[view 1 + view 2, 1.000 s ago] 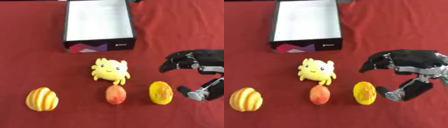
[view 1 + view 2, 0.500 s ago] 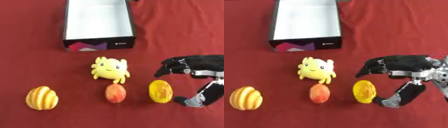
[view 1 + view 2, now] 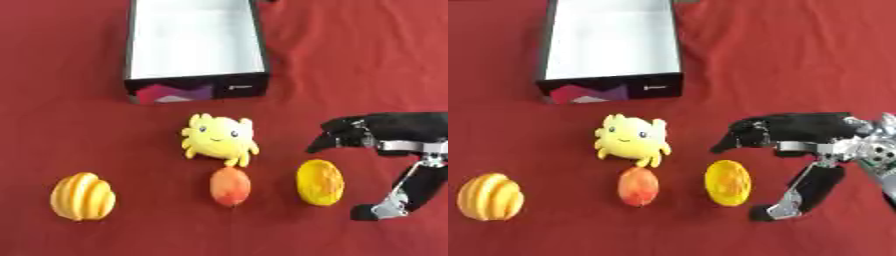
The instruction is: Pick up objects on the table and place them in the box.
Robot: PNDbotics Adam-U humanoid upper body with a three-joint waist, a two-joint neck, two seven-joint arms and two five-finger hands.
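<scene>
Right of the yellow-orange oval fruit (image 3: 728, 183), black right hand (image 3: 798, 145) hovers spread wide, fingers above, thumb below, holding nothing. Fruit lies on red cloth, well below the white-lined black box (image 3: 194, 46). Risk: thumb nudges it toward the peach-red fruit (image 3: 230, 186).

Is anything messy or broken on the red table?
Nothing stands out. The box sits upright and empty, the yellow toy, two fruits and a bread roll lie whole on the cloth, and the right robot hand hangs open beside the yellow-orange fruit.
</scene>
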